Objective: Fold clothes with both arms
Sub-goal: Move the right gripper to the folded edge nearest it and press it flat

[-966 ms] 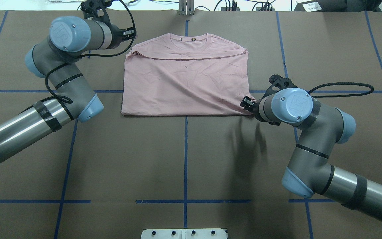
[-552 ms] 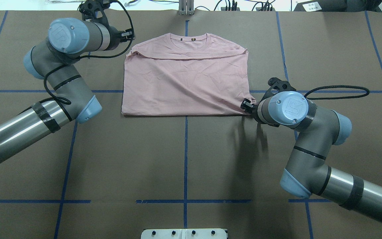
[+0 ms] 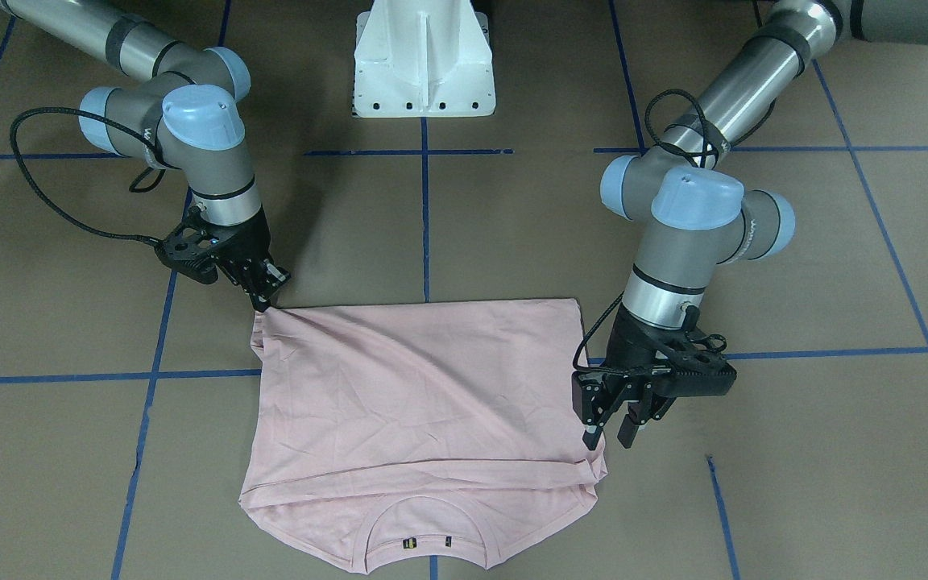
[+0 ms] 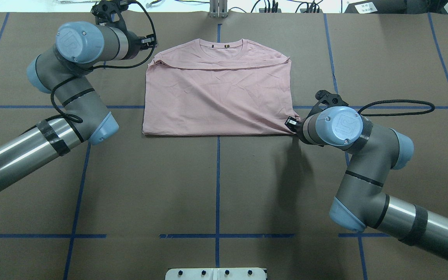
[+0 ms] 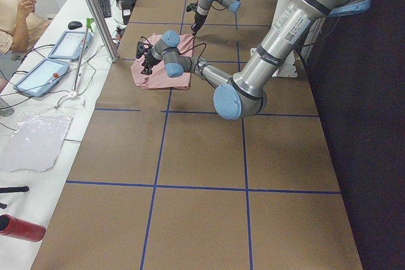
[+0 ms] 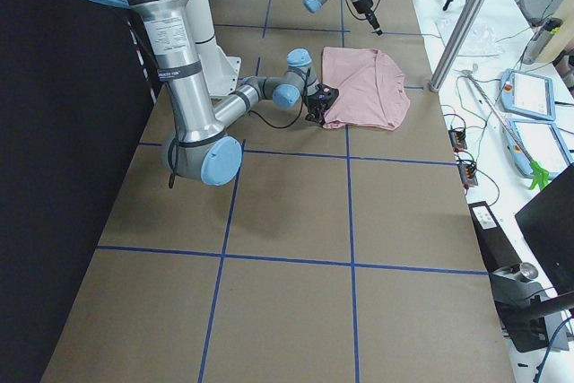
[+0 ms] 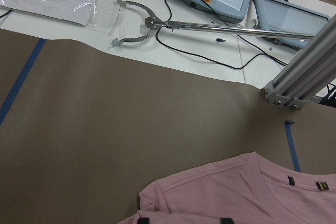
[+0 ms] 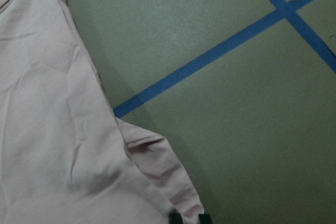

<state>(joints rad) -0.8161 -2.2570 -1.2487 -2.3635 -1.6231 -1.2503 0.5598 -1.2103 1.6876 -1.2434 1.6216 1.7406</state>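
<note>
Little has shifted in the last second. The left arm's wrist has eased slightly outward, the right wrist has barely moved, and the cloth lies as it did.

The pale pink T-shirt (image 4: 216, 97) lies plain side up on the brown table (image 4: 216, 186). It is folded into a squarish block, with its collar on the far side from the robot, and it straddles the blue tape centre line (image 4: 217, 175).

At the shirt's near right corner, the right gripper (image 3: 263, 304) is pinched closed on the fabric. The cloth is drawn up into a small peak at its tips.

At the far left corner, the left gripper (image 3: 609, 431) hangs with its fingers (image 3: 590, 435) moderately parted and holds nothing. It sits just over the edge of the folded shoulder, and it does not touch the cloth.
</note>
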